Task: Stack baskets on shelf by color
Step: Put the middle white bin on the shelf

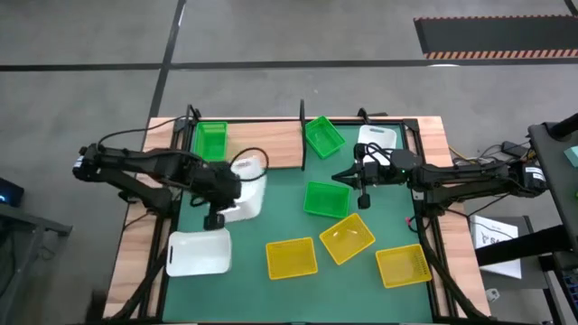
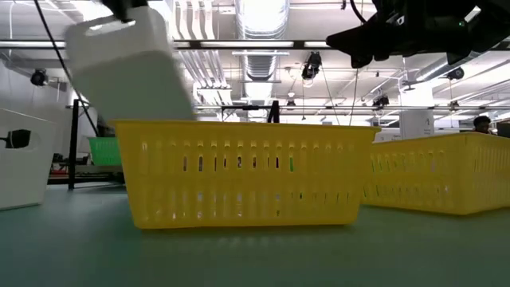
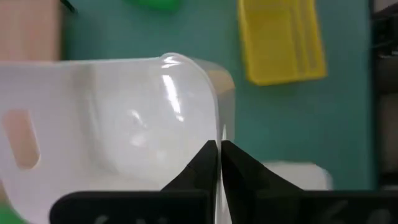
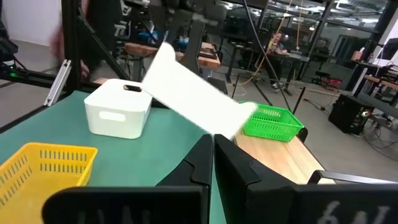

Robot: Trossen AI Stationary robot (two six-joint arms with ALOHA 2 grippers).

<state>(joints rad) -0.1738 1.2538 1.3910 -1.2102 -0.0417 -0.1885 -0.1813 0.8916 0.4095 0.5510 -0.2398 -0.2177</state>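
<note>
On a green table mat (image 1: 298, 226) in an industrial hall, the left gripper (image 1: 237, 178) is clamped on the rim of a white basket (image 1: 247, 194), holding it tilted above the mat beside the wooden shelf (image 1: 271, 144). The right gripper (image 1: 346, 175), fingers pressed together and empty, hovers above the mat, over a green basket (image 1: 325, 199).

baskets (image 1: 322, 199): green, white, yellow, perforated | mat (image 1: 289, 293): green | shelf (image 1: 271, 144): light-brown
</note>
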